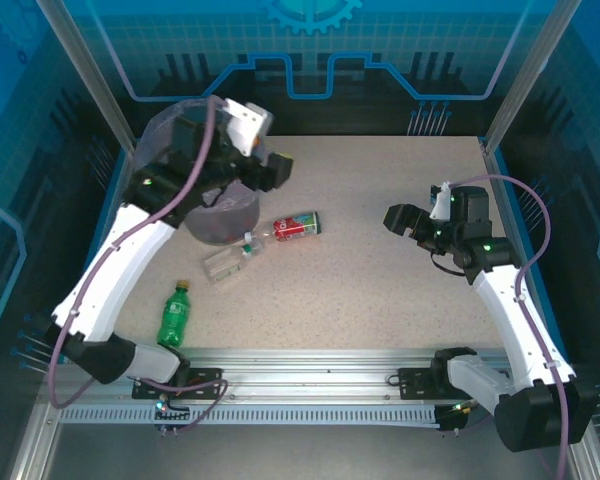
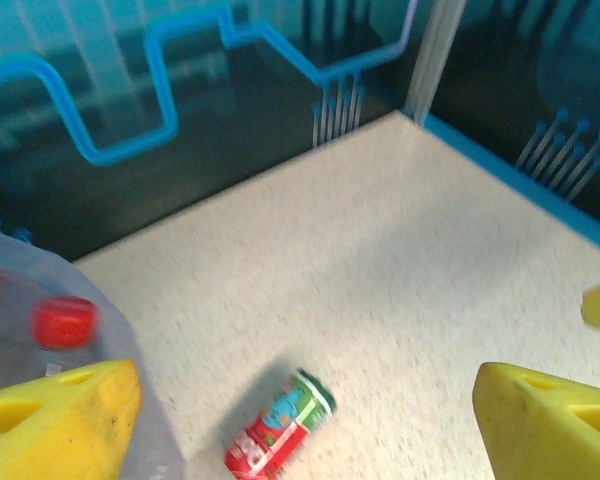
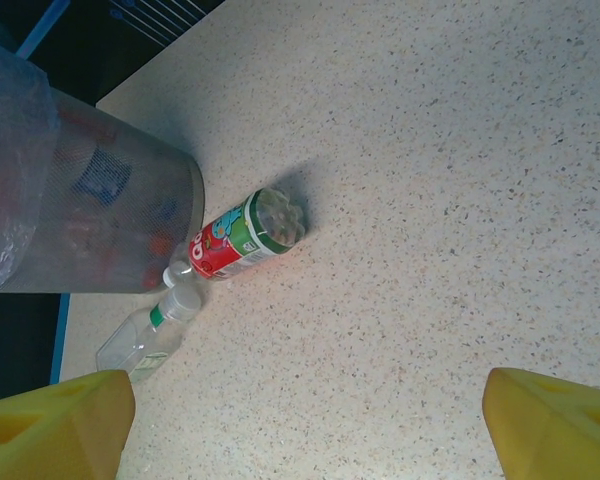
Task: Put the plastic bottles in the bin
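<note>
The bin [image 1: 223, 222] stands at the table's far left, grey with a lilac bag. My left gripper [image 1: 267, 168] hovers open over its right rim, holding nothing. In the left wrist view my left gripper [image 2: 305, 405] is wide apart, with red caps [image 2: 65, 322] of bottles showing through the bag [image 2: 130, 370]. A red-labelled bottle [image 1: 296, 226] [image 2: 278, 432] [image 3: 242, 238] lies just right of the bin. A clear bottle [image 1: 230, 262] [image 3: 145, 336] lies beside it. A green bottle [image 1: 175, 314] lies near the front left. My right gripper [image 1: 412, 222] [image 3: 305, 420] is open over bare table at the right.
Blue-lit enclosure walls ring the table [image 1: 380, 290], with metal posts at the back corners. An aluminium rail [image 1: 310, 385] carrying both arm bases runs along the near edge. The bin's wall [image 3: 100, 220] stands close to the two lying bottles.
</note>
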